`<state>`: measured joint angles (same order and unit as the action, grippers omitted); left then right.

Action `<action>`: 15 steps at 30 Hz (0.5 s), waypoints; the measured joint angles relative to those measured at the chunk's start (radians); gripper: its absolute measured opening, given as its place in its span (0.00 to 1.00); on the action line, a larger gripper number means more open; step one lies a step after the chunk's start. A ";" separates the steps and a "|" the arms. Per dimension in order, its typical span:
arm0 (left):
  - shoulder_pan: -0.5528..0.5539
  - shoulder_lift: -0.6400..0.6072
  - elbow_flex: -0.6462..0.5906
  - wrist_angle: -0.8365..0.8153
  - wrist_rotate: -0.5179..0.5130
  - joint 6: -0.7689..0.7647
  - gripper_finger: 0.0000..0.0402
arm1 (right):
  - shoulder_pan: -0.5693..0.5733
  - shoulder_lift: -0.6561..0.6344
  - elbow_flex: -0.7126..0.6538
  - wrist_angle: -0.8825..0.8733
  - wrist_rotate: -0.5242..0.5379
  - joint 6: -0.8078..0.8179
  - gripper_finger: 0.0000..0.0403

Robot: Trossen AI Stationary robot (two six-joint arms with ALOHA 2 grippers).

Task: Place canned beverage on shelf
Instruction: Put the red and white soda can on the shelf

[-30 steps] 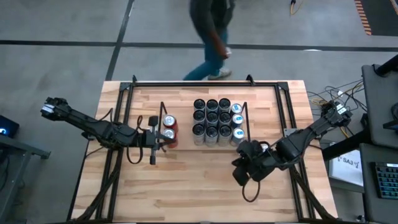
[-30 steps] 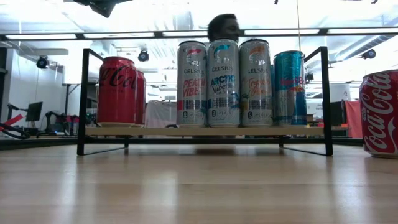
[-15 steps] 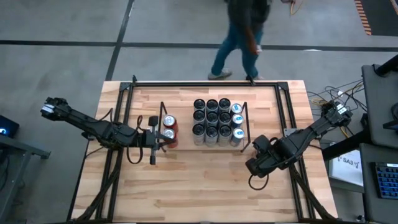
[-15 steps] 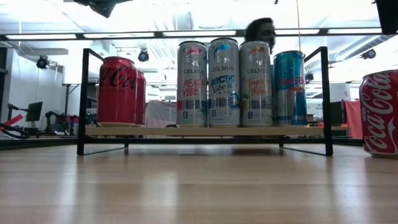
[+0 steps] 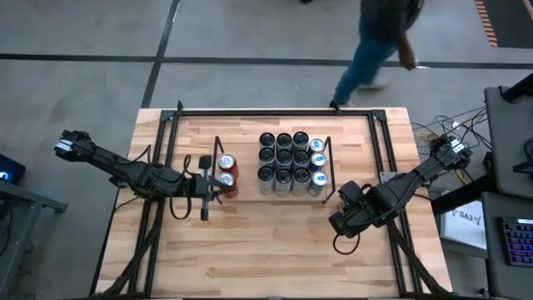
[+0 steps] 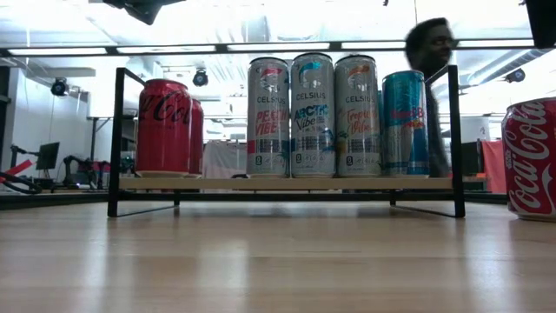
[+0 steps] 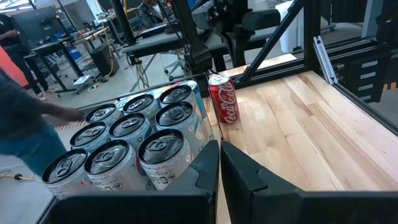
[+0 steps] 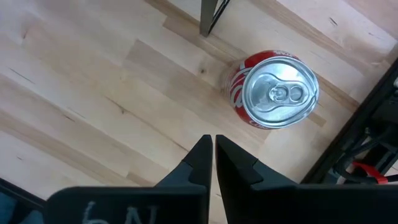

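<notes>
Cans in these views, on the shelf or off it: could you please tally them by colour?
Red cans: 3 (2 on the shelf, 1 loose on the table)
Silver cans: 9
Blue cans: 3
Total: 15

Red cola can (image 8: 273,92) upright on table, off the shelf (image 6: 287,183).
Shelf mid-table, wire ends, wood base, cans standing in rows.

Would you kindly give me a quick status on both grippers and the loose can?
Left gripper shut, idle beside the shelf. Right gripper shut, above the red can, not gripping. Can upright on the table, outside the shelf. Nothing blocking.
</notes>
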<state>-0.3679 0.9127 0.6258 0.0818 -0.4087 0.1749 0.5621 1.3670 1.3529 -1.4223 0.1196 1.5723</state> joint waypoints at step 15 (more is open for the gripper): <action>0.000 0.000 0.000 -0.001 0.000 0.000 0.00 | 0.000 0.001 -0.001 -0.002 0.007 0.043 0.56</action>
<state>-0.3679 0.9127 0.6258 0.0811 -0.4087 0.1749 0.5621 1.3682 1.3518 -1.4240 0.1270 1.6155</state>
